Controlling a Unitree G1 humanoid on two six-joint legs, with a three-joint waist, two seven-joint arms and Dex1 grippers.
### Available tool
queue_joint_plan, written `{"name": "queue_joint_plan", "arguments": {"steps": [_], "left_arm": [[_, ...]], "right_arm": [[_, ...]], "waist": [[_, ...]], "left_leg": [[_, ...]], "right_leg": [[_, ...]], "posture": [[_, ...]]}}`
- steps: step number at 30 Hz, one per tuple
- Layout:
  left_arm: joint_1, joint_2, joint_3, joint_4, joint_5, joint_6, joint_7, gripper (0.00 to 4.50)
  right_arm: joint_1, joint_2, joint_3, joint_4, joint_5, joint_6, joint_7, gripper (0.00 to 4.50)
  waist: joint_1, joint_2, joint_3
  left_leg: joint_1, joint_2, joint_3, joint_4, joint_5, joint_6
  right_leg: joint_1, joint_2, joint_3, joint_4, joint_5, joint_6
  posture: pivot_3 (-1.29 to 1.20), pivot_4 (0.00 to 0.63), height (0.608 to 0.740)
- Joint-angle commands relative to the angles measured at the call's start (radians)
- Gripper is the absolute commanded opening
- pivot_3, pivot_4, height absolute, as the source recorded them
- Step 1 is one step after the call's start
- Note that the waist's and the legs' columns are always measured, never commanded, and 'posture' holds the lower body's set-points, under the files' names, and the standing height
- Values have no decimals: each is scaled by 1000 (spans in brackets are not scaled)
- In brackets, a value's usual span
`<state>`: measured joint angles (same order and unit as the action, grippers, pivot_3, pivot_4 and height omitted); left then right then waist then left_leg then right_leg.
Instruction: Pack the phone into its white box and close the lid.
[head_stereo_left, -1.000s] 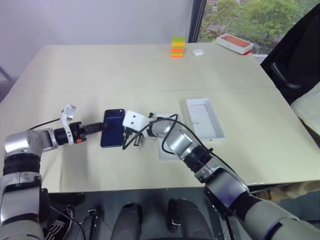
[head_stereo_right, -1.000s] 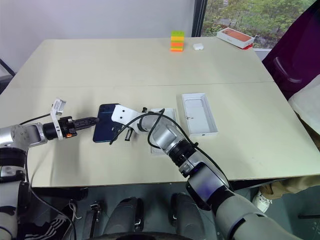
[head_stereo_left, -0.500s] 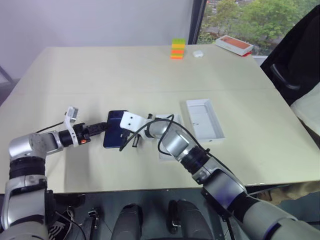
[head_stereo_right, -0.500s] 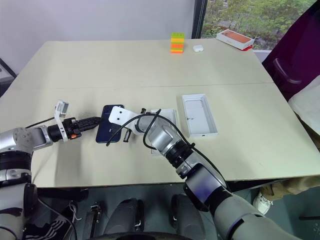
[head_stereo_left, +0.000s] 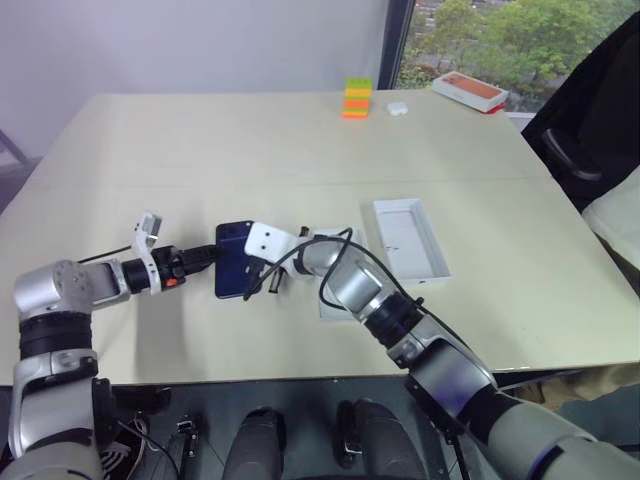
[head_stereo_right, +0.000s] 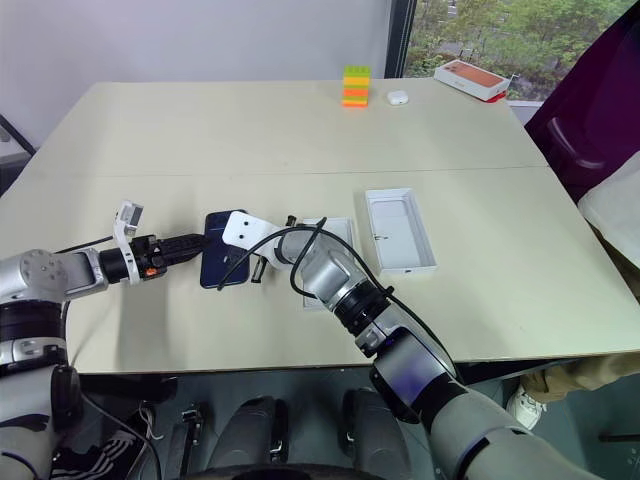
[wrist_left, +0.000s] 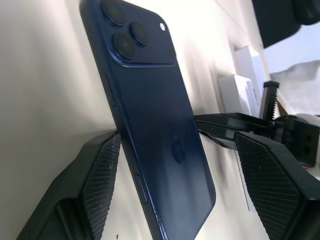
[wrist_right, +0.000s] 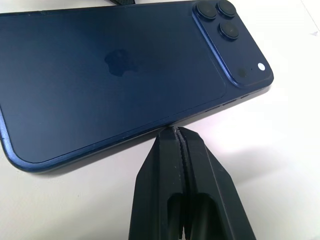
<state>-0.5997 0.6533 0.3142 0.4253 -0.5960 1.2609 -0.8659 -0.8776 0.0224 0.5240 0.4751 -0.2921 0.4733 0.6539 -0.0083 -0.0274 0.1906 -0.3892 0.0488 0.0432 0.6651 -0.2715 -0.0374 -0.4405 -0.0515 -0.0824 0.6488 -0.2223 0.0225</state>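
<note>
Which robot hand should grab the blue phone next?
Probably the left. The left gripper is open with a finger on either side of the phone, ready to close. The right gripper is shut, its tips pressed at the phone's edge.

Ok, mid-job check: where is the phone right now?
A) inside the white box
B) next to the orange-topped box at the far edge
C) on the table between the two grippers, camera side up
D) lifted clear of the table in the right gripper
C: the phone lies on the table, camera cluster up, with the open left gripper straddling it and the shut right gripper tipped against its long edge.
</note>
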Motion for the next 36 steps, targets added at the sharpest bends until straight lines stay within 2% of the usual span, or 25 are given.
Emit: {"name": "queue_joint_plan", "arguments": {"steps": [1, 4, 7, 11, 18, 28, 29, 30, 33, 36], "left_arm": [[-32, -49, -3, -59, -8, 133, 119, 3812], [10, -41, -26, -176, 7, 161, 182, 3812], [-1, -109, 94, -164, 3, 260, 282, 3812], [4, -189, 182, -172, -3, 305, 344, 3812], [-15, -288, 266, -203, -3, 346, 418, 3812], [16, -244, 267, -180, -16, 308, 400, 3812], [18, -245, 270, -172, -19, 306, 400, 3280], [25, -246, 264, -169, -23, 300, 395, 3073], [36, -250, 252, -160, -29, 277, 389, 1695], [41, -253, 252, -129, -29, 255, 385, 1695]], "right_arm": [[5, 23, 14, -28, 7, -15, 8, 65], [4, 22, 14, -26, 4, -19, 6, 65], [-3, 22, 11, -17, 3, -29, 3, 65], [-6, 26, 10, -10, 6, -38, 6, 65], [0, 32, 10, -25, 15, -31, 20, 65], [4, 22, 9, -29, 10, -36, 17, 65], [4, 21, 10, -29, 8, -37, 16, 0], [4, 21, 10, -29, 8, -36, 15, 0], [6, 17, 11, -34, 7, -40, 19, 0], [7, 12, 10, -37, 5, -40, 19, 0]], "waist": [[0, 0, 0], [-5, 0, 0], [-5, 0, 0], [-5, 0, 0], [0, 0, 0], [-7, 0, 0], [-8, 0, 0], [-8, 0, 0], [-7, 0, 0], [-5, 0, 0]], "left_leg": [[0, 0, 0, 0, 0, 0], [0, 0, 0, 0, 0, 0], [0, 0, -3, 0, 0, 0], [1, 0, -4, 0, 0, 0], [1, -1, -5, 0, 0, 0], [1, -1, -6, 0, 0, 0], [1, -1, -6, -1, 0, 0], [1, -1, -6, -1, 0, 0], [1, -1, -6, -1, 0, 0], [1, -2, -6, -1, 0, 0]], "right_leg": [[0, 0, 0, 0, 0, 0], [0, 0, 0, 0, 0, 0], [0, 0, 0, 0, 0, 0], [0, 0, 0, 0, 0, 0], [2, -2, -1, 0, 0, 1], [2, -4, -2, 0, -1, 1], [2, -4, -2, 0, -1, 1], [2, -4, -2, 0, -1, 1], [2, -4, -2, -1, -1, 2], [2, -5, -2, -1, -1, 2]], "posture": [[0, 150, 740], [0, 150, 740], [0, 150, 740], [0, 150, 740], [0, 150, 740], [0, 150, 740], [0, 150, 740], [0, 150, 740], [0, 150, 740], [0, 150, 740]]}}
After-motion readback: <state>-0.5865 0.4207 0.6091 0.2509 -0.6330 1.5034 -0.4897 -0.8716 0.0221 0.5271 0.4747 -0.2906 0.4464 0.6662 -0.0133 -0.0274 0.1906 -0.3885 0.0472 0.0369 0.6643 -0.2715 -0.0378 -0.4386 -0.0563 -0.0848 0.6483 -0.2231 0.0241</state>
